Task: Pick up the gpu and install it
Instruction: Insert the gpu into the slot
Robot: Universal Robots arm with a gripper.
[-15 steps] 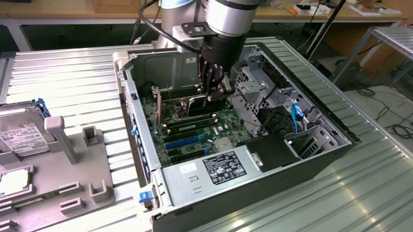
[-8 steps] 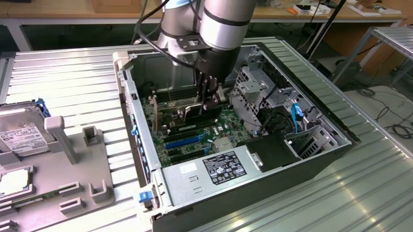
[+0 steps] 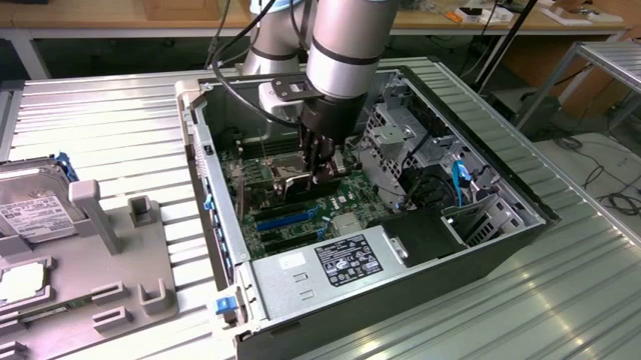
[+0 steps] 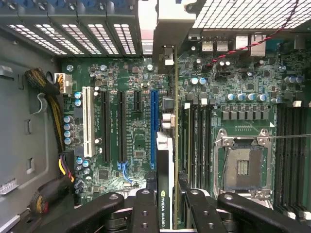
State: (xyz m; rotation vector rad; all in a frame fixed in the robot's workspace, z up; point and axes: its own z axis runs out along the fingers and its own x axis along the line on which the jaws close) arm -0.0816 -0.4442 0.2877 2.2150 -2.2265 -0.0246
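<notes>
A robotics lab, by the look of it: a robot arm reaches into an open computer case on a ribbed metal table, its gripper clamped on a gpu. Behind stands a cluttered wooden workbench, and cables trail on the floor.

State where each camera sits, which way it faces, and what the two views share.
Exterior view: off the arm, above and beside the open computer case, looking down at a slant into it; the arm and its tool show.
Wrist view: on the wrist, looking along the tool straight onto the motherboard; the tool's fingers show, closed on the gpu, which is seen edge-on.
Shared: the tool and the motherboard beneath it.
</notes>
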